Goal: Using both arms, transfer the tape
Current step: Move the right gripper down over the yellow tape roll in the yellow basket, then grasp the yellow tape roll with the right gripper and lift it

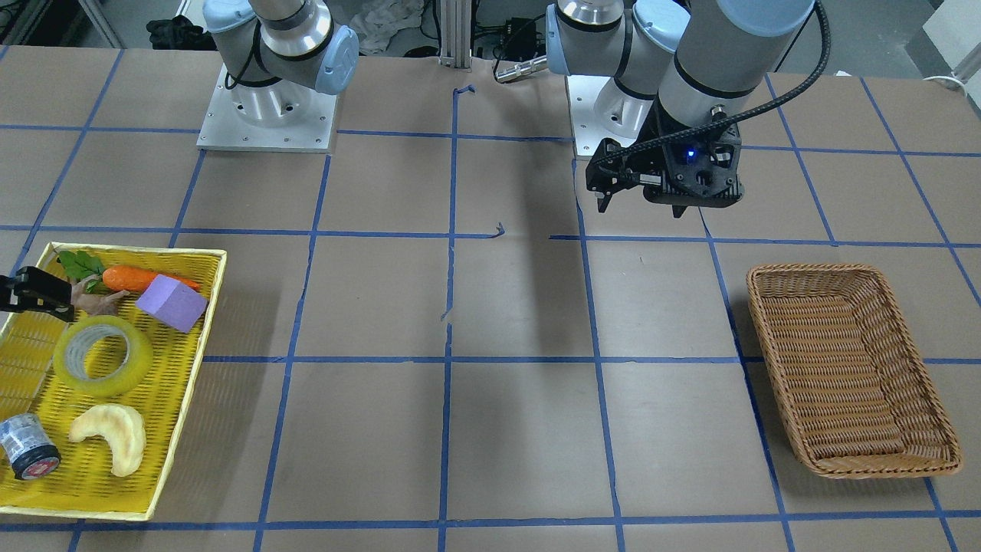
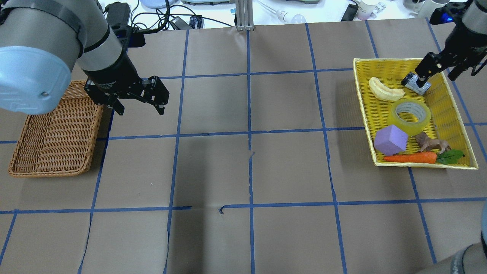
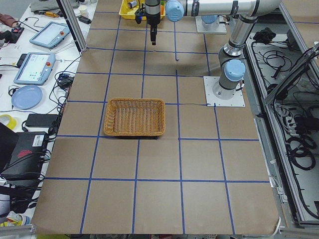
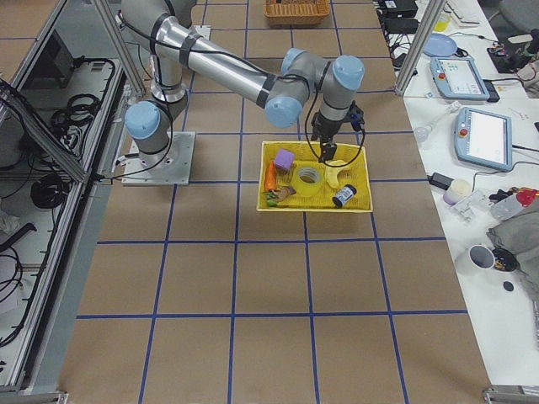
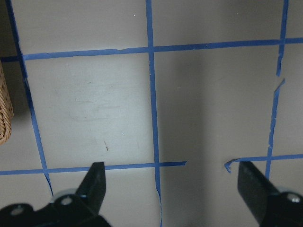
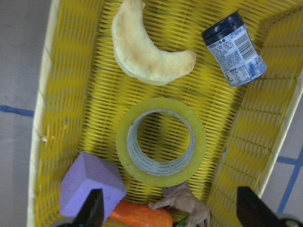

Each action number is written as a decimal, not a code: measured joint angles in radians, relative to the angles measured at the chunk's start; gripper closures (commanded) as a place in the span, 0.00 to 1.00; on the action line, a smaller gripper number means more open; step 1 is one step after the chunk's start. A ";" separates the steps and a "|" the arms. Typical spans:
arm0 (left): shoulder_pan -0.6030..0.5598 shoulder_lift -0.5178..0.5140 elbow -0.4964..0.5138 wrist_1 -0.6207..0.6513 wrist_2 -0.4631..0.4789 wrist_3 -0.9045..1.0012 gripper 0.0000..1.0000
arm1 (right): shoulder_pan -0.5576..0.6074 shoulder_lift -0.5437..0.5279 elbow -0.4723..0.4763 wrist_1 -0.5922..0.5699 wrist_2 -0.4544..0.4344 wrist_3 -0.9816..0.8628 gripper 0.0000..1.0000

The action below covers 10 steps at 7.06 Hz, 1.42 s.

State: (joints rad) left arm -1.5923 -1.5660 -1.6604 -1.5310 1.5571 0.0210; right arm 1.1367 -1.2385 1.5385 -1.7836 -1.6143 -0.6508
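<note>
Left gripper (image 2: 140, 110) is hovering, fingers spread, beside the brown wicker basket (image 2: 49, 173). Translucent yellow tape roll (image 2: 411, 130) is lying flat in the yellow woven tray (image 2: 445, 114), ungrasped; right gripper (image 2: 437, 74) is hanging above it, also spread. Pickup, handover and drop-off all look pending.

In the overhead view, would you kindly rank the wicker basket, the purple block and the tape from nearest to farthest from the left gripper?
1. wicker basket: just to the left of the left gripper, on the table's left side.
2. purple block: far across the table, in the near-left corner of the yellow tray.
3. tape: a little further right, in the middle of the tray.
</note>
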 measured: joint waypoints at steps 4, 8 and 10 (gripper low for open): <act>0.000 -0.001 -0.001 0.000 -0.005 0.001 0.00 | -0.034 0.114 0.112 -0.234 -0.010 -0.091 0.46; -0.002 -0.001 -0.003 0.000 -0.006 0.002 0.00 | -0.041 0.130 0.158 -0.277 -0.069 -0.094 1.00; -0.003 -0.002 -0.004 0.000 -0.006 0.002 0.00 | -0.039 0.110 0.143 -0.272 -0.068 -0.088 1.00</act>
State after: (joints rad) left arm -1.5951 -1.5676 -1.6643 -1.5309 1.5512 0.0230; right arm 1.0974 -1.1289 1.6814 -2.0553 -1.6819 -0.7385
